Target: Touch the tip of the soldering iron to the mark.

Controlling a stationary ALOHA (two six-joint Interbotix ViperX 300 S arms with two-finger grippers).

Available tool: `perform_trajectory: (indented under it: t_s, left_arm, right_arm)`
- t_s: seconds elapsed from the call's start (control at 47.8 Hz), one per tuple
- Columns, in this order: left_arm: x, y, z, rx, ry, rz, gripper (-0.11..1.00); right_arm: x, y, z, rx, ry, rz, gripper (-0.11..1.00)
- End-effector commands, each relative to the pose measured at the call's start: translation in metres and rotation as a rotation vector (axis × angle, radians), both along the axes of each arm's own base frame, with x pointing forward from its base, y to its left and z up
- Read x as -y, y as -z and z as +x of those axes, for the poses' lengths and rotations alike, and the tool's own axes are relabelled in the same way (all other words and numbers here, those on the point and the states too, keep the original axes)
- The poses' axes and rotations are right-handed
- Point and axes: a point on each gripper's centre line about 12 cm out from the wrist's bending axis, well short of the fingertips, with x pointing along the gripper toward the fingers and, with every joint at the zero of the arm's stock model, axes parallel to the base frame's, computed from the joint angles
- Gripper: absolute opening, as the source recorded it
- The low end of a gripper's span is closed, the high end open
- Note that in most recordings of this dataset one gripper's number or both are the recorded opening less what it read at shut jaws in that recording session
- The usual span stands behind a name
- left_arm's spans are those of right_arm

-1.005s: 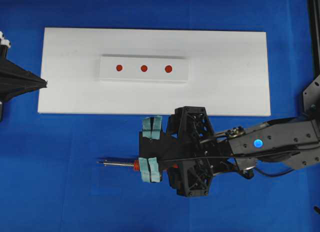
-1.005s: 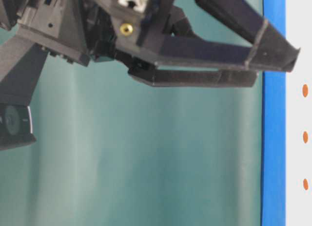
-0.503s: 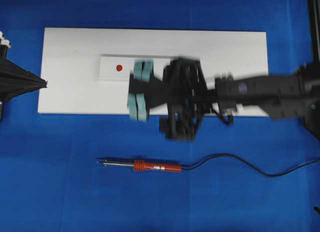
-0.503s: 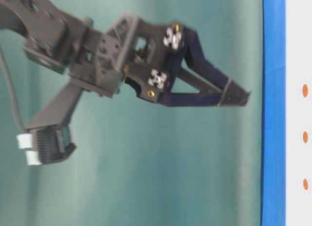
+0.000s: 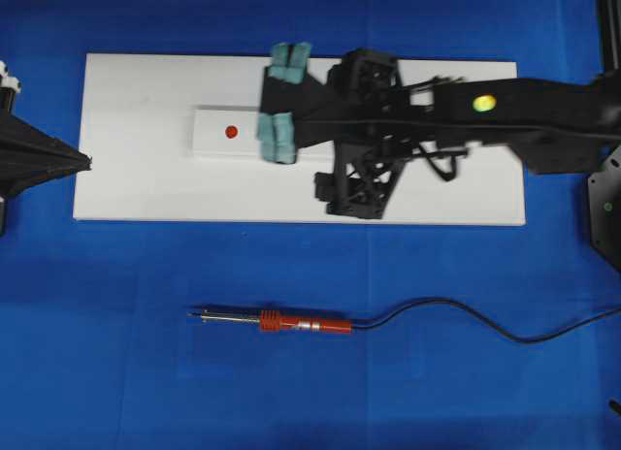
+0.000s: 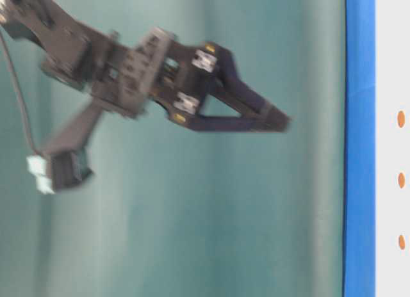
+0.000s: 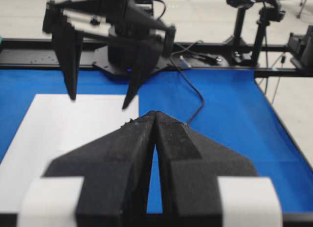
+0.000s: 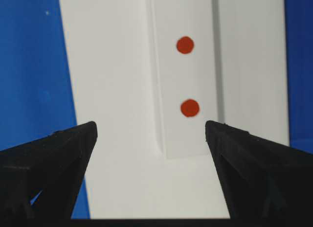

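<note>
- While the soldering iron (image 5: 291, 323) lies flat on the blue cloth (image 5: 116, 372), well below the white board (image 5: 437, 178), nothing is touching it; its silver tip points left and its black cord (image 5: 466, 314) trails off to the right.
- Up on the board sits the raised white strip (image 5: 218, 144); from overhead only one red dot (image 5: 231, 132) shows, the rest covered by the arm.
- Which of the dots is the mark, I cannot tell from here; the right wrist view shows two red dots (image 8: 190, 108) on the strip.
- Right gripper (image 5: 282, 103) hangs over the strip's right part, jaws spread wide, nothing between them.
- Left gripper (image 5: 85, 162) sits at the board's left edge, jaws pressed together, holding nothing.
- Table-level view is blurred on the right arm.
</note>
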Motion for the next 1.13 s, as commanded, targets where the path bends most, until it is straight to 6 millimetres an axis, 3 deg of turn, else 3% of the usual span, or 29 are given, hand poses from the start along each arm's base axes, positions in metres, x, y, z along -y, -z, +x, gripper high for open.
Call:
perform_trajectory:
  t_s: [0.0, 0.168, 0.586, 0.838, 1.11]
  left_arm:
    - [0.001, -0.007, 0.001, 0.018, 0.003, 0.0, 0.0]
    - [0.001, -0.007, 0.001, 0.018, 0.003, 0.0, 0.0]
    - [0.001, -0.007, 0.001, 0.017, 0.004, -0.001, 0.0]
    - [0.001, -0.006, 0.001, 0.015, 0.004, -0.001, 0.0]
    - [0.001, -0.005, 0.001, 0.012, 0.004, -0.001, 0.0]
  right_arm:
    - [-0.001, -0.033, -0.016, 0.084, -0.006, -0.003, 0.86]
    - [-0.001, -0.057, -0.052, 0.15, -0.008, -0.01, 0.86]
    - [-0.004, -0.092, -0.176, 0.447, -0.029, -0.009, 0.85]
    - [-0.004, -0.081, -0.234, 0.559, -0.035, -0.02, 0.85]
    - [-0.005, -0.047, -0.268, 0.617, -0.044, -0.024, 0.85]
